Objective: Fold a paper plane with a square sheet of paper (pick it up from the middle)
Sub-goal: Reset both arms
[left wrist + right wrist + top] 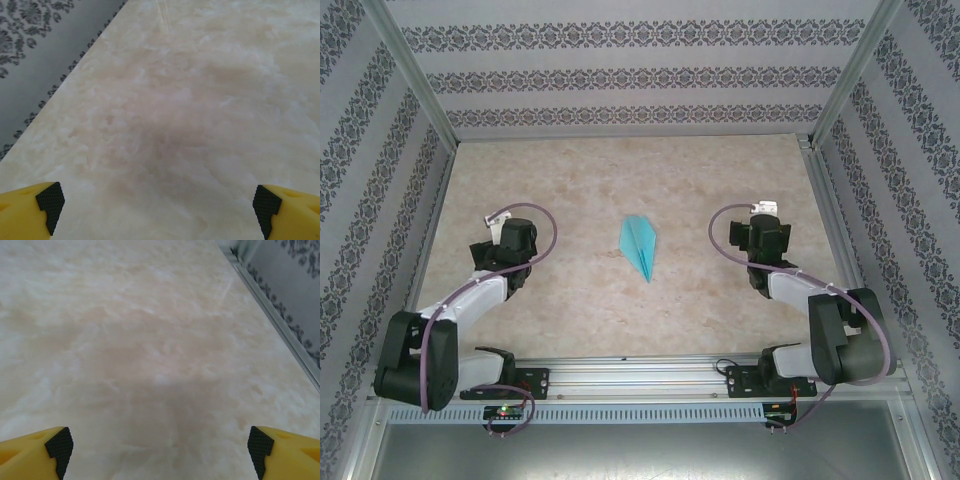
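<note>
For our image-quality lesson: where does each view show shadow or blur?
Top view: evenly lit, sharp; the paper plane casts barely any shadow. Left wrist view: a soft dark patch on the table. Right wrist view: a similar dim patch.

A: Item, paper plane (641, 247), turquoise. Quantity?
B: One. Bench (570, 180) under it: one.
A: Arms?
B: Two: one left arm (450, 310), one right arm (820, 300).
A: Fingers?
B: Four, yellow: two left fingers (25, 212), two right fingers (30, 452).
A: Black pads (50, 200)?
B: Four, one per finger.
A: Purple cables (545, 215)?
B: Two, one per arm.
</note>
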Motion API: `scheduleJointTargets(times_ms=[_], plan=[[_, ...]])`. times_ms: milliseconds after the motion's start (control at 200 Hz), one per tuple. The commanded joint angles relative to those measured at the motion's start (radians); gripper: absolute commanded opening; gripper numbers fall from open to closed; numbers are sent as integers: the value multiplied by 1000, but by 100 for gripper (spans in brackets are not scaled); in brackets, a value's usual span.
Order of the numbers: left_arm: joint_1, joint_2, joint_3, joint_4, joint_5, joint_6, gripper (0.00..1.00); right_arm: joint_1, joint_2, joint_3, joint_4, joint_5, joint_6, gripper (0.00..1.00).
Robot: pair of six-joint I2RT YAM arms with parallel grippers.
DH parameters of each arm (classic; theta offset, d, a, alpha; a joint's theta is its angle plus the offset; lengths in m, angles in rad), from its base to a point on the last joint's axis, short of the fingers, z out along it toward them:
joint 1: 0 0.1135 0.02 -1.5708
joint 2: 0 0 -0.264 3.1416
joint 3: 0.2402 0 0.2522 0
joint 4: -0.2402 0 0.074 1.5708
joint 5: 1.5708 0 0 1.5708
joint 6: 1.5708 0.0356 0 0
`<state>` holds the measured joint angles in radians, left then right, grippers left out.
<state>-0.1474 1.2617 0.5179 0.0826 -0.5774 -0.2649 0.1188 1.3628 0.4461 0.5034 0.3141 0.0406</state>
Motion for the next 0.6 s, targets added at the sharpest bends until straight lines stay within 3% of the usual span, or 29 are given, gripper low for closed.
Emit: scheduleJointTargets(times_ms=[0,60,200,260,330,360,415,520,565,595], plan=[[27,53,-53,294,49,111,100,-16,54,-58,303,-128,-63,93],[33,78,-64,367,86,134,100,-25,84,-87,398,-164,-63,93],[62,128,-104,576,158,167,100,-56,115,-93,408,-244,-53,94],[76,166,-112,652,204,193,100,-62,179,-91,506,-206,-30,95],[84,218,-120,710,272,207,100,-73,131,-59,359,-223,-24,96],[85,237,-131,761,295,226,100,-74,136,-61,374,-226,-24,98],[85,239,-117,723,350,237,100,-75,157,-77,440,-220,-22,98],[99,328,-146,884,406,256,100,-74,140,-69,397,-201,-17,98],[107,288,-121,751,425,235,100,-71,147,-75,416,-199,-19,98],[119,306,-125,794,440,234,100,-73,139,-72,397,-196,-20,98]])
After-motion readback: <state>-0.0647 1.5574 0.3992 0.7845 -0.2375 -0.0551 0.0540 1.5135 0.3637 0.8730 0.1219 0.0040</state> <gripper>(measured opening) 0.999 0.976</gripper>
